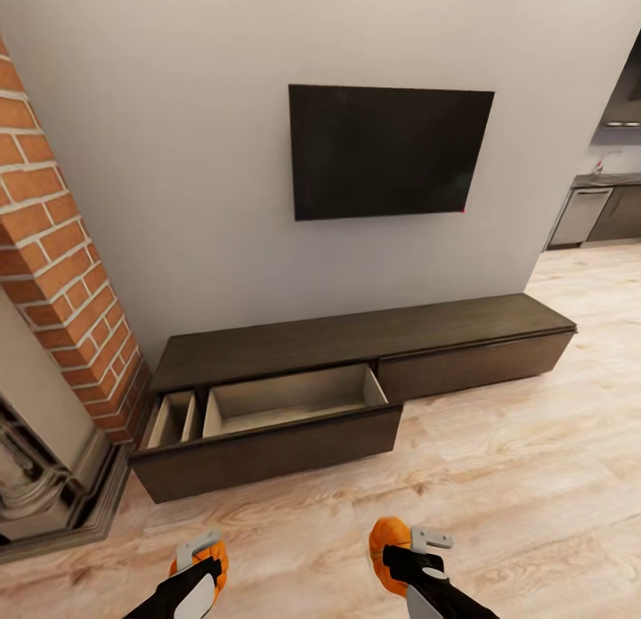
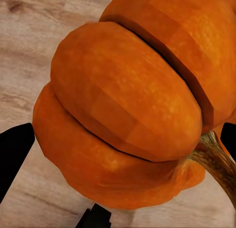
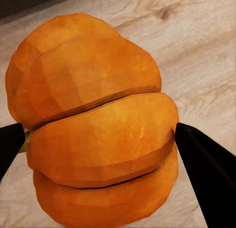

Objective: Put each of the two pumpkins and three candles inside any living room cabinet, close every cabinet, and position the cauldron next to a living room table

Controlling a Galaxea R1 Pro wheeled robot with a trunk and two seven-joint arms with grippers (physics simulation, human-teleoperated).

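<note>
Your left gripper (image 1: 198, 573) is clamped on one pumpkin (image 1: 212, 561); your right gripper (image 1: 411, 555) grips the other pumpkin (image 1: 385, 552). Both hang above the wood floor (image 1: 534, 476), short of the cabinet (image 1: 356, 338), whose left drawer (image 1: 285, 405) stands pulled out.

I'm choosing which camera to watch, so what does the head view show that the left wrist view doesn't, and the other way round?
Head view alone: the cabinet with its left drawer pulled open, the TV, the brick fireplace, and the right gripper holding the second pumpkin. Left wrist alone: the first pumpkin's ribs and stem close up. Both: that pumpkin in the left gripper, and the wood floor.
</note>
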